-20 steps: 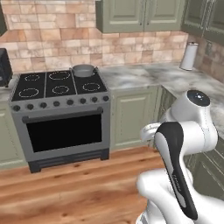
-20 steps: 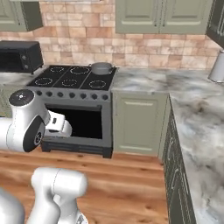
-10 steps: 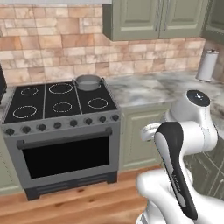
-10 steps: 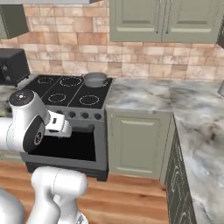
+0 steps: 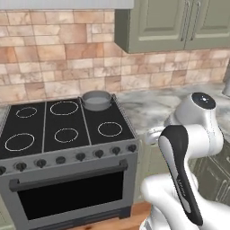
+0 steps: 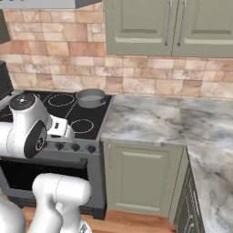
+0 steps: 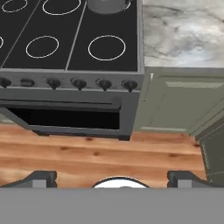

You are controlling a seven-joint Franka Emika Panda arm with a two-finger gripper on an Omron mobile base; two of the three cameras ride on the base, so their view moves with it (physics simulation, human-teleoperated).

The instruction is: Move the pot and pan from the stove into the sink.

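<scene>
A grey metal pot (image 5: pixel 96 100) with small side handles stands on the rear right burner of the black glass stove (image 5: pixel 45 127). In the right base view the pot (image 6: pixel 90 98) sits near the stove's (image 6: pixel 98 119) right edge, beside the counter. The hand view looks down on the stove (image 7: pixel 127 26) front and its knobs, with the pot (image 7: pixel 108 5) cut off at the top edge. My gripper (image 7: pixel 113 177) is open, its fingertips (image 7: pixel 42 177) wide apart, held back from the stove over the wooden floor with nothing between them. The pan and the sink are out of view.
A marbled counter (image 5: pixel 155 108) runs right from the stove and turns a corner (image 6: pixel 209 150). Green cabinets (image 6: pixel 141 173) stand below it and hang above it (image 5: pixel 179 22). A brick wall (image 5: pixel 54 58) backs the stove. A dark appliance (image 6: pixel 4 79) sits at the far left.
The whole picture has shifted: the base has driven closer to the stove and to the right, so the stove and pot look larger. The gripper has stayed open.
</scene>
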